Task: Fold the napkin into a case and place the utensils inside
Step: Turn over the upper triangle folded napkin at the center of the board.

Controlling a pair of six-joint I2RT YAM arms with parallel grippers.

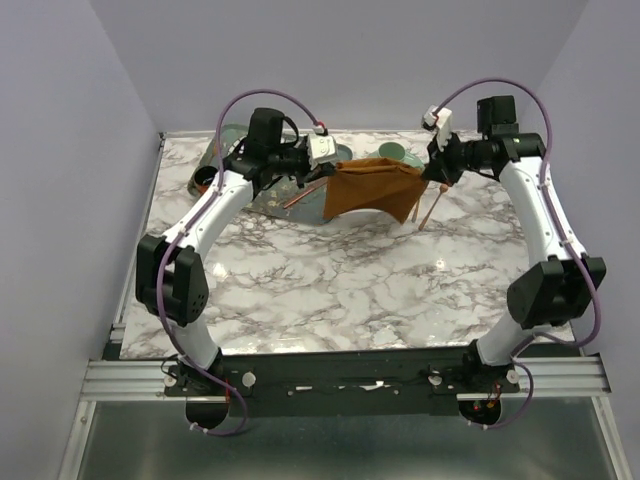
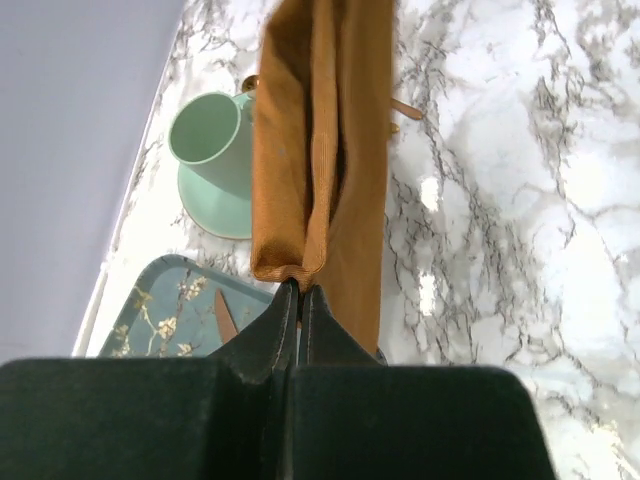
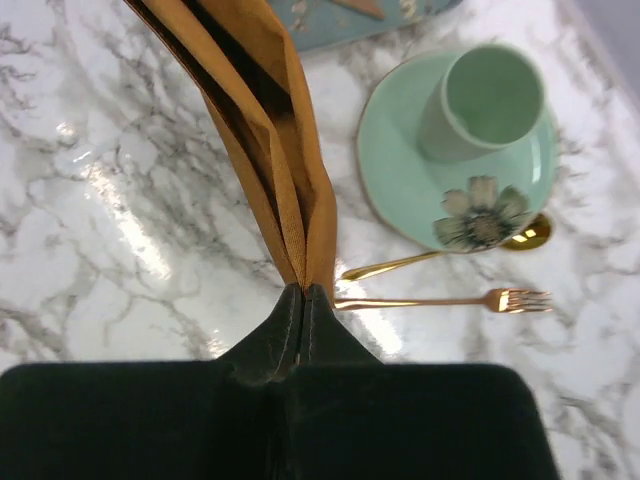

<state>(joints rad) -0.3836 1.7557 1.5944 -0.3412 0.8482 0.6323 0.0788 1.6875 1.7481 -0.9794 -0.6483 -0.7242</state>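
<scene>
- Marble-patterned table (image 1: 330, 290) lay beneath both arms, and the napkin (image 1: 372, 188) hung above it near the far edge, stretched between them.
- The left gripper (image 2: 300, 290) was clamped shut on one edge of the cloth and the right gripper (image 3: 303, 290) on the opposite edge. The fabric sagged in loose doubled layers.
- By my judgement no case had been formed, so the folding looked at an early stage.
- The fork (image 3: 470, 300) and spoon (image 3: 400, 264) lay on the table beside the saucer (image 3: 400, 170), and a knife-like piece (image 2: 225, 315) lay on the tray (image 2: 160, 310).
- None of the utensils was inside the cloth, so that step was not yet done.
</scene>
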